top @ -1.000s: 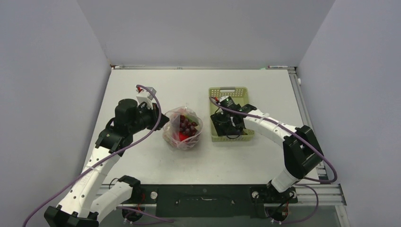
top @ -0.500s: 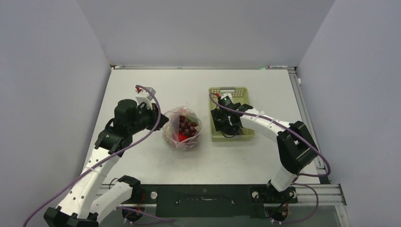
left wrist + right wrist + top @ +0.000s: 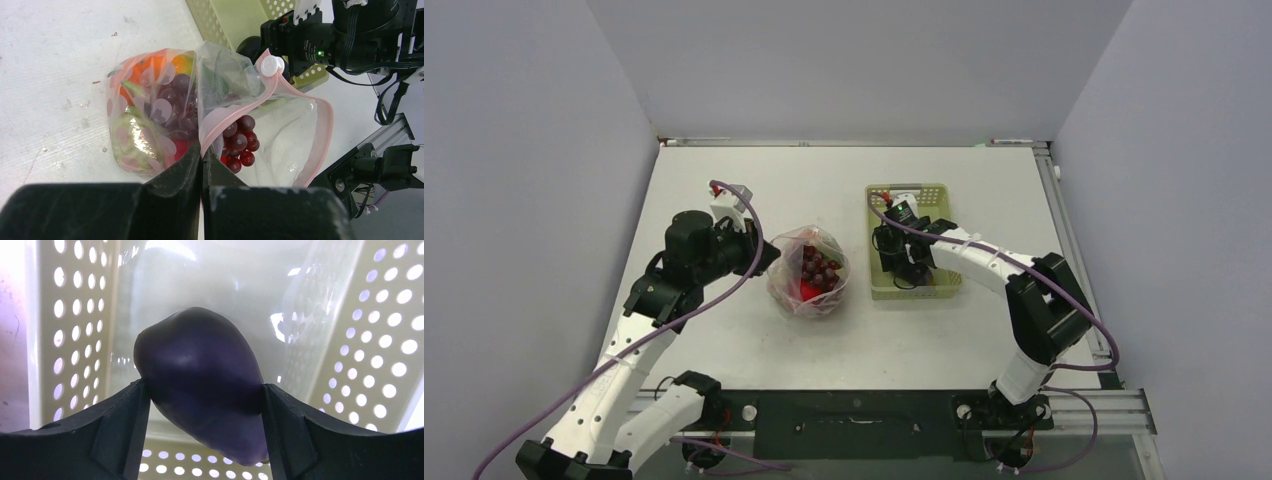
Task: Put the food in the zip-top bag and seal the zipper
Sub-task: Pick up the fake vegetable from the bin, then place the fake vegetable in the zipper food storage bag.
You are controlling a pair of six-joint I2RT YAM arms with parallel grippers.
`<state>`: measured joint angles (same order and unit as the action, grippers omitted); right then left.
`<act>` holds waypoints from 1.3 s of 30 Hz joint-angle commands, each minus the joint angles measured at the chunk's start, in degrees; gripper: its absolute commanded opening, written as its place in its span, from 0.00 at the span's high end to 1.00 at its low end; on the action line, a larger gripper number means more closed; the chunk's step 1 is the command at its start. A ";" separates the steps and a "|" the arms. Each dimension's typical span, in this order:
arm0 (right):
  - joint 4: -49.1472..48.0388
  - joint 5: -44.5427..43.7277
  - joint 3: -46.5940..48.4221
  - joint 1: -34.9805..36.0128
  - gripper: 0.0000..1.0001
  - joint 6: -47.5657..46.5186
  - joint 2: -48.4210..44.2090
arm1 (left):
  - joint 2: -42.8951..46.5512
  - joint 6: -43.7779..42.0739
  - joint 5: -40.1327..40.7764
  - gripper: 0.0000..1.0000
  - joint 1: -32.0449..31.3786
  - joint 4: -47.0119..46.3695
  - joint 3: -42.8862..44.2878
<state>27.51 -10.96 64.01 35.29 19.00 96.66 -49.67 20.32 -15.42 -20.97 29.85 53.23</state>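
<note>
White table (image 3: 724,345), basket (image 3: 390,330) at 2 o'clock: clamping probably slick, rigid eggplant (image 3: 195,355) mid-belly in right gripper (image 3: 204,387), pinching limp zip-top bag (image 3: 290,130) at zipper (image 3: 235,112) in left gripper (image 3: 202,155).

The white counter (image 3: 904,340) bears two things. A filled zip-top bag (image 3: 809,275) lies near centre. A pale green basket (image 3: 924,291) sits at its three o'clock.

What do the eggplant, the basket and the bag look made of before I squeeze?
Eggplant: probably smooth moulded plastic or rubber, dull purple with a soft sheen. Basket: rigid pale plastic, punched with round holes, glossy floor. Bag: thin clear plastic film, crinkled and shiny.
</note>
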 commanded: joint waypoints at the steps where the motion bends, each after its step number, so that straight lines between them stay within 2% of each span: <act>1: -0.33 -2.60 0.96 -0.22 0.62 1.48 -3.15 | 0.83 -0.89 0.46 1.00 -0.28 -1.17 0.19; 7: 1.72 -4.65 3.80 0.16 0.70 1.86 -8.75 | 0.55 -0.81 0.51 1.00 -0.21 -1.14 0.20; 12: 3.32 -4.66 7.61 1.84 0.70 1.92 -13.53 | 0.38 -0.72 0.72 1.00 -0.19 -1.22 0.18; 22: 4.27 -4.52 17.87 11.09 0.70 1.95 -19.04 | 0.28 -0.58 1.05 1.00 -0.11 -1.31 0.06; 28: -1.71 1.58 19.03 15.45 0.71 2.83 -22.27 | 0.36 -0.54 1.41 1.00 -0.10 -1.36 -0.04; 34: -10.75 9.20 16.33 19.14 0.72 4.64 -24.79 | 0.43 -0.45 1.45 1.00 -0.04 -1.41 -0.07; 39: -17.33 10.50 13.23 22.03 0.73 7.34 -25.36 | 0.52 -0.32 1.36 1.00 -0.03 -1.40 -0.14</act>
<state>19.42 -3.42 79.42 55.33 23.53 72.90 -49.69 20.32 -14.52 -20.97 29.85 53.08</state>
